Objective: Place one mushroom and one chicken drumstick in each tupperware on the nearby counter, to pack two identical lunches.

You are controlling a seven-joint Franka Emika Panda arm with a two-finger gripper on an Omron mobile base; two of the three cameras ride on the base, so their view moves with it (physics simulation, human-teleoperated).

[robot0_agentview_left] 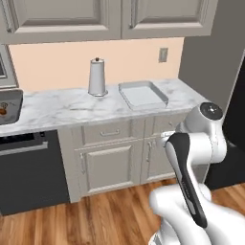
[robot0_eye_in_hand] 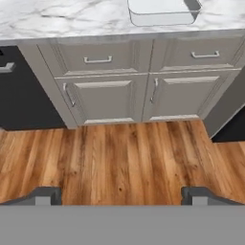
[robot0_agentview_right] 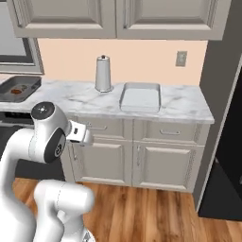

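Marble desk runs under beige upper cabinets, with one tupperware sitting empty near its right end, just beside a tall grey cylinder with a dark knob. At the far left a dark pan holds something reddish-brown, too small to identify; could be the mushroom, cannot tell. End effector points down at the wood floor in front of the cabinet doors, fingertips set wide apart, nothing between them, so open and empty. Arm is folded low, well short of the desk.

Risks, as judgement: just one tray is visible, so both lunches could end up packed in it. Reaching from this far back could stretch the arm or clip the desk edge or drawer handles. A tiny mushroom is easy to miss or squash. The cylinder beside the tray could get knocked on approach.
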